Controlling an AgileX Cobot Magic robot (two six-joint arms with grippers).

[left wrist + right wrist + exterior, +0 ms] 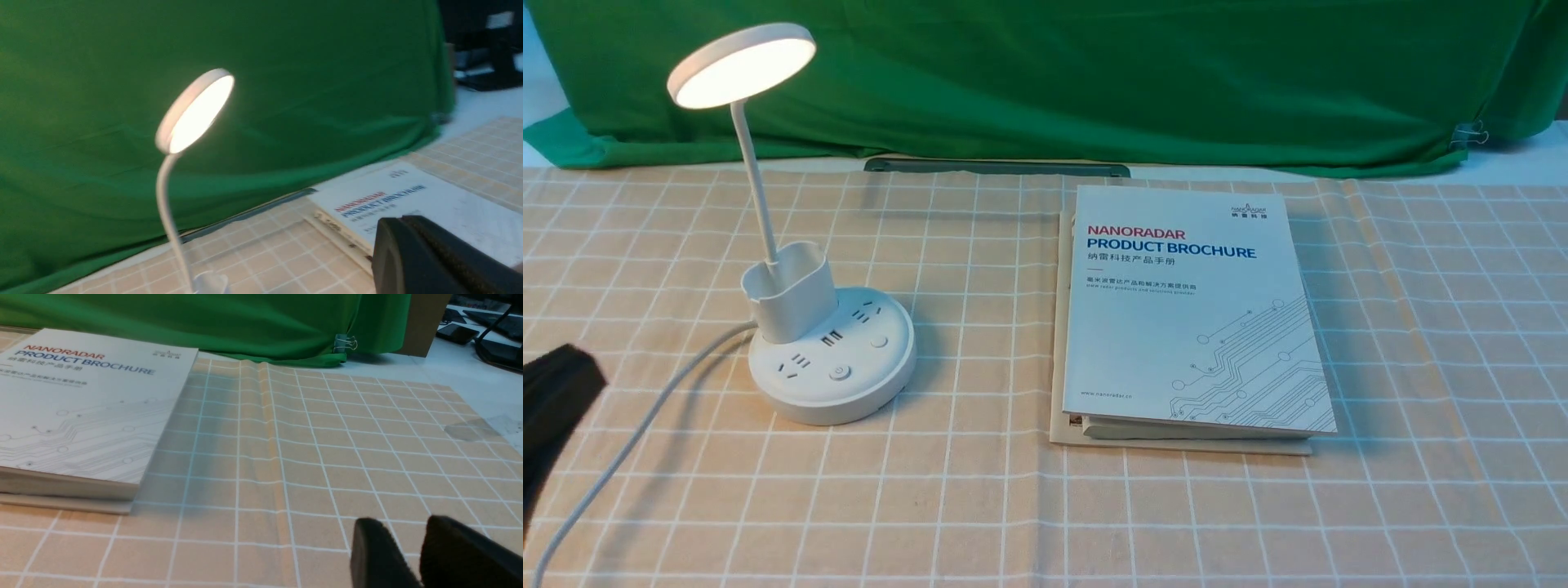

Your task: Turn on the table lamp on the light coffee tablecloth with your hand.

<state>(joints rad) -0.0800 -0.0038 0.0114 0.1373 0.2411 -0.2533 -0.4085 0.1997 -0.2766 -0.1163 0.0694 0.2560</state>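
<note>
With the table lamp (829,351) glowing far left on the light coffee tablecloth (980,506), the left tool (556,392), its state untellable, is well above the cord, while the right tool (412,555) sits slightly parted.

Black left end effector (560,392): cut off at front view's edge, jaw state unreadable. White plastic disc-headed table lamp (192,114): base out of left wrist frame. White printed product brochure (408,204): title blurred there.

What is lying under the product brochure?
Under the brochure lies another flat beige booklet; only its edges show. Its cover is hidden, and the tablecloth lies beneath.
</note>
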